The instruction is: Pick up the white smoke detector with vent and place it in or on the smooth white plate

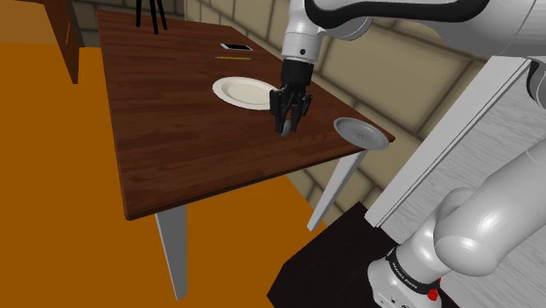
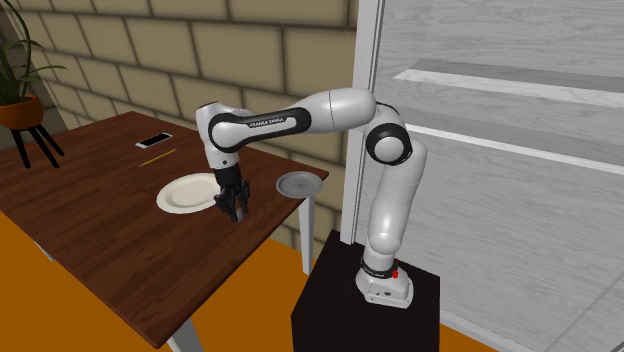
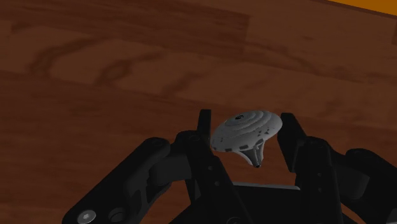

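Gripper [image 3: 247, 141] clamped on the white smoke detector [image 3: 245, 129]. I see the detector tilted between both fingers [image 3: 203, 130] in the wrist view, vent slots around its rim, dark wood behind it. The exterior views give the placement: the gripper points down over the table [image 1: 175, 140], just beside the near edge of the white plate [image 1: 241, 91]. A grey dish [image 1: 360, 133] sits at the table corner; a phone [image 1: 236, 47] and pencil [image 1: 232, 58] lie beyond the plate. Orange floor, block wall; potted plant [image 2: 20, 100] in the second exterior view.
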Robot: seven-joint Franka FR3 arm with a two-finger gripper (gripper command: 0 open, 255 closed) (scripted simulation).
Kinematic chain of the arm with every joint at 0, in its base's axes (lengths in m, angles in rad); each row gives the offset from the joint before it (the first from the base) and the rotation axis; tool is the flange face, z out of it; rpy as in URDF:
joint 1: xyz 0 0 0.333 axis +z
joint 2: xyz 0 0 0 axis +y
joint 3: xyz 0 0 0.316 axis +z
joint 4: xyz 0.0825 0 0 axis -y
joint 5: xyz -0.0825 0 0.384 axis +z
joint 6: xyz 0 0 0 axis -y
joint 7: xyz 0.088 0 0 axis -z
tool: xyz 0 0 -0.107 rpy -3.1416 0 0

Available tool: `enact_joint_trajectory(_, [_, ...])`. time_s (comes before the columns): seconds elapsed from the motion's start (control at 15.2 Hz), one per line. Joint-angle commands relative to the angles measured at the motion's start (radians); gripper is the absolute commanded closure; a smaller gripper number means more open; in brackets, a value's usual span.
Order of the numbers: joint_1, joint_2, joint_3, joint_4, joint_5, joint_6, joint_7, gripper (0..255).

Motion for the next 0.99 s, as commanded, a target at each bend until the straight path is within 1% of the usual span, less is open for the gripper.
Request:
enact_joint_trajectory(0.0, [0.000,-0.001,-0.001,0.018,0.000,-0.018,0.004,255])
enact_joint_trajectory(0.92, [-0.003,0.024,-0.005,0.234,0.000,-0.204,0.048,255])
